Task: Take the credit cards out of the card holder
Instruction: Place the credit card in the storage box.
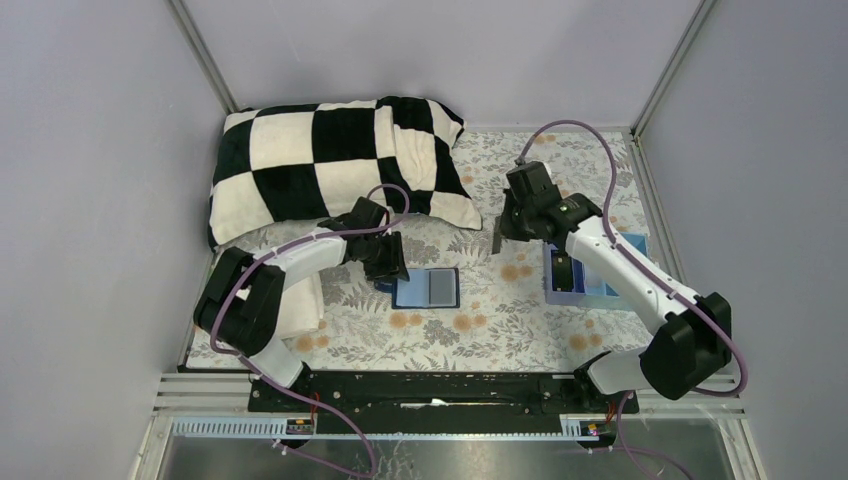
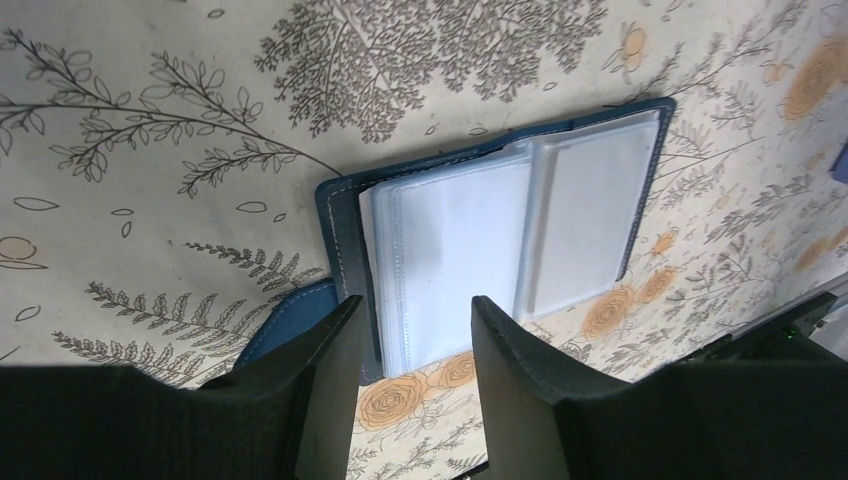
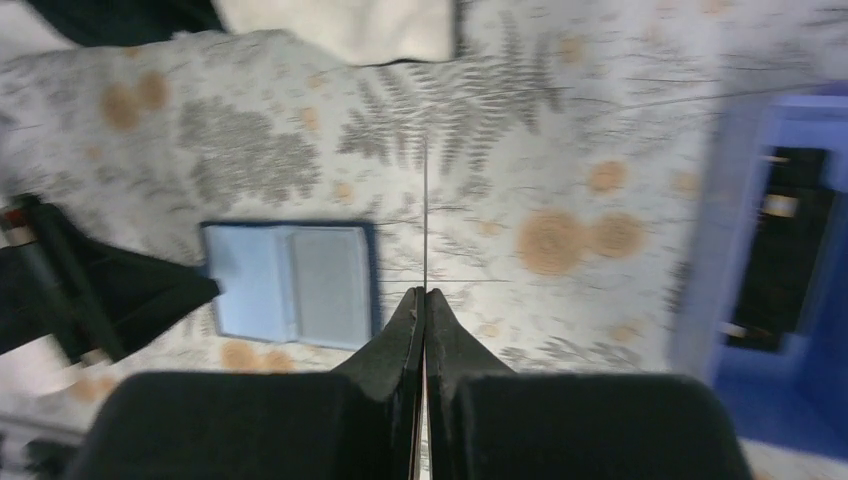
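Lying open at the middle of the floral desk [image 1: 480, 335], the card holder [image 1: 427, 288] shows its clear plastic sleeves. The left end effector [image 2: 412, 325] sits at its 9 o'clock edge, fingers spread apart with the sleeves' edge between them. At the holder's 2 o'clock, the right end effector [image 3: 424, 300] is clamped on a thin card [image 3: 425, 200] seen edge-on. A blue tray [image 1: 598, 294] lies at 3 o'clock.

The card holder [image 1: 427, 288] is dark navy outside, pale blue and milky inside. The desk cloth [image 1: 500, 330] is cream with grey ferns and orange roses. The pillow [image 1: 330, 165] at the far left corner has black and cream squares. The tray [image 1: 575, 297] near the right edge is light blue. The right gripper [image 3: 424, 300] is black, its card [image 1: 497, 240] dark grey.
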Robot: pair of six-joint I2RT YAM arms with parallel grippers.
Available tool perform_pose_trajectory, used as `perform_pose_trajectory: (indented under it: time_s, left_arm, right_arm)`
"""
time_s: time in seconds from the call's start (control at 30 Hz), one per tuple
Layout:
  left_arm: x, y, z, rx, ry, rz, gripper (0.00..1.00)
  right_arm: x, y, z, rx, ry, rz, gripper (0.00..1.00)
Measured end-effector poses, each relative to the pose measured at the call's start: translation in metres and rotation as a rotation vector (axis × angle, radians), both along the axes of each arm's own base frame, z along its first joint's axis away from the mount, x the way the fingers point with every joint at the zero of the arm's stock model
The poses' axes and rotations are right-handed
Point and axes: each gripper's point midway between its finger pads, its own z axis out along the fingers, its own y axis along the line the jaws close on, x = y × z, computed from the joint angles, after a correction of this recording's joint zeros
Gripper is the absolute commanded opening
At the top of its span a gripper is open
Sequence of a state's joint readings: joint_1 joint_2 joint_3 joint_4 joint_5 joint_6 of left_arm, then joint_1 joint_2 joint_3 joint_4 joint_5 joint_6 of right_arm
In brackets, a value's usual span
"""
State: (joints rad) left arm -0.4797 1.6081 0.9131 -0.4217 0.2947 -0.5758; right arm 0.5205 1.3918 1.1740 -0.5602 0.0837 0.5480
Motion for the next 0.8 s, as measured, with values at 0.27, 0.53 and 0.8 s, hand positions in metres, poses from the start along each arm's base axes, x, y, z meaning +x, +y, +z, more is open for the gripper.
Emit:
perform_pose_trajectory:
  time_s: [0.27, 0.53, 0.8]
  left_arm:
    - [0.009, -0.004, 0.022, -0.017, -0.044, -0.005, 0.48]
    - [0.008, -0.003, 0.025, -0.011, -0.044, -0.014, 0.49]
    - [0.008, -0.003, 0.025, -0.011, -0.045, -0.014, 0.49]
  right_arm:
    - [-0.004, -0.086, 0.009, -0.386, -0.009, -0.165, 0.0]
    - [-0.005, -0.134, 0.008, -0.588, -0.023, -0.277, 0.0]
    - [-0.009, -0.157, -0.031, -0.702, 0.059, -0.283, 0.0]
